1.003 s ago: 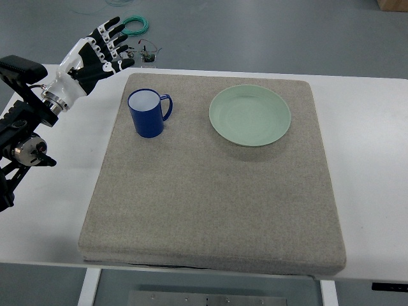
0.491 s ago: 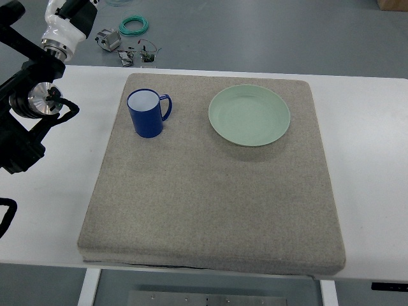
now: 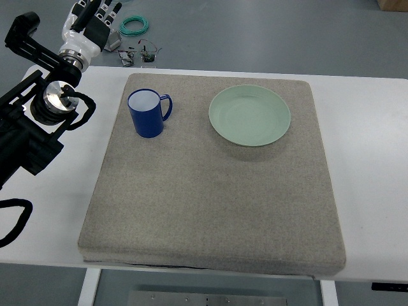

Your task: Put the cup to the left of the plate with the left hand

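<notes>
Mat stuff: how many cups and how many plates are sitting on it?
Cup: 1 (blue)
Plate: 1 (green)
Total on the mat: 2

Blue cup (image 3: 147, 113) with seemingly white inside, pale green plate (image 3: 249, 115), grey-beige mat (image 3: 210, 191), white table (image 3: 370, 159).

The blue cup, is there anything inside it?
The blue cup stands upright on the grey mat, left of the green plate. Looking down into it, only its pale inner wall and bottom show; it looks empty. What is under the cup is hidden.
</notes>
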Available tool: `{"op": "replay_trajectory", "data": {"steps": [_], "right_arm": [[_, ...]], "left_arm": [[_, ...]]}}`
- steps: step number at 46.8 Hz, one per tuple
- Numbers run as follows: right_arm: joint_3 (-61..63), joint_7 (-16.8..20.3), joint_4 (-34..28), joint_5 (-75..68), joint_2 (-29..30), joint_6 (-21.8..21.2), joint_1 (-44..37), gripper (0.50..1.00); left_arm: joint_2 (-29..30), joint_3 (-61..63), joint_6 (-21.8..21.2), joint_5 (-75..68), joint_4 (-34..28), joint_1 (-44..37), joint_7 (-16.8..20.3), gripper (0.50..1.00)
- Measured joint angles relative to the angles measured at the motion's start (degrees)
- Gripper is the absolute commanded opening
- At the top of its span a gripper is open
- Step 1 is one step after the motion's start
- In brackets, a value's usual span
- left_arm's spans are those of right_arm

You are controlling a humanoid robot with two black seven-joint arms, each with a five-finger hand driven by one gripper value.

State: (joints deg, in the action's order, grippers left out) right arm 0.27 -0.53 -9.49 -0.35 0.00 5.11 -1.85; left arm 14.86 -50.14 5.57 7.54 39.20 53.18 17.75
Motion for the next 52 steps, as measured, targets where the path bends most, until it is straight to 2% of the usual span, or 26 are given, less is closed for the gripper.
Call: {"op": "replay_trajectory", "data": {"steps": [52], "right_arm": [[0.0,0.0,0.0,0.0,0.0,0.0,0.0,0.934]], "left_arm": [[0.8,0.3,1.4,-0.9,-0.3,-0.2,0.2,0.994]]}}
